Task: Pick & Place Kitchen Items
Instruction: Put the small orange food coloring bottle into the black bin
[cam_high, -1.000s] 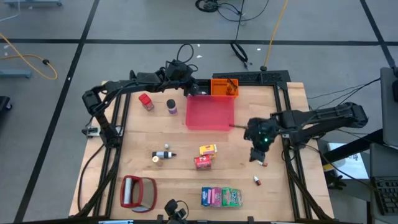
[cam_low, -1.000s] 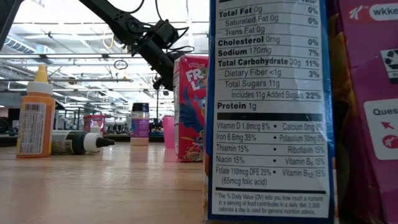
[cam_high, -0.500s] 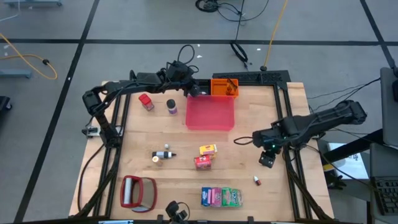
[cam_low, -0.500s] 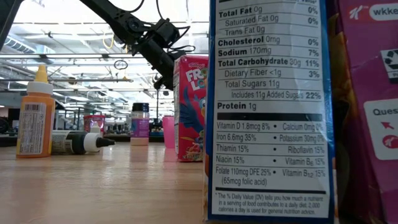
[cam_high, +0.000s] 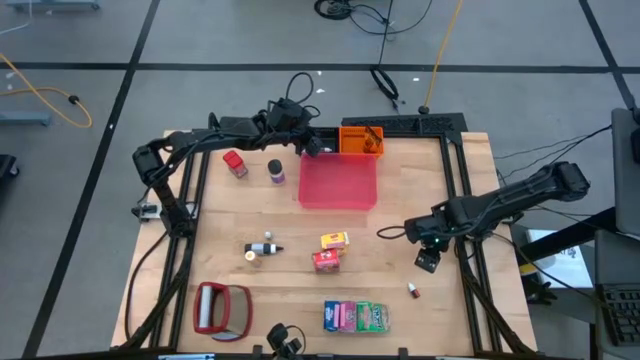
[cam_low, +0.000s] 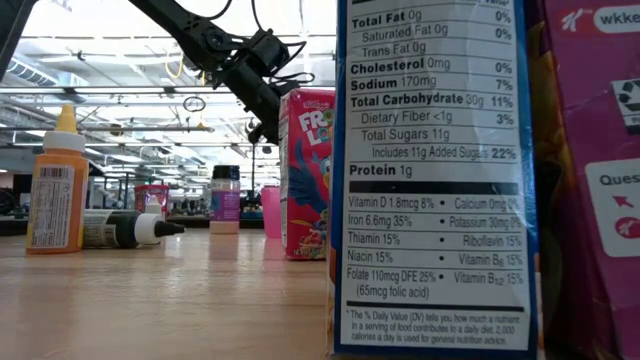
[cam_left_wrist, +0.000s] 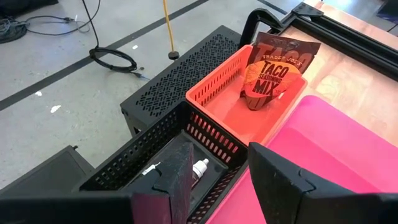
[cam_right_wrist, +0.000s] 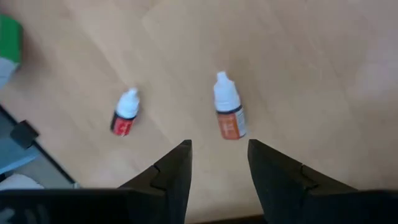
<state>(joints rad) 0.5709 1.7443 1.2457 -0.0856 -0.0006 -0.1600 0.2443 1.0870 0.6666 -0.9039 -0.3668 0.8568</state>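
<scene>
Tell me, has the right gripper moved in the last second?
Yes. The right gripper has shifted toward the table's right edge, away from the pink tray.

Right gripper (cam_high: 428, 260) at right-centre of frame above counter (cam_high: 290, 275); left gripper (cam_high: 313, 146) over pink tray's (cam_high: 338, 182) upper edge.

We see two cartons (cam_high: 331, 250) mid-worktop, three packets (cam_high: 356, 316) at the near edge, and two tiny bottles (cam_right_wrist: 229, 114) lying flat.

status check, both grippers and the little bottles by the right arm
Right gripper open, empty, above orange-label bottle. Red-label bottle lying beside it. Left gripper open over pink tray edge. Nothing blocking.
</scene>
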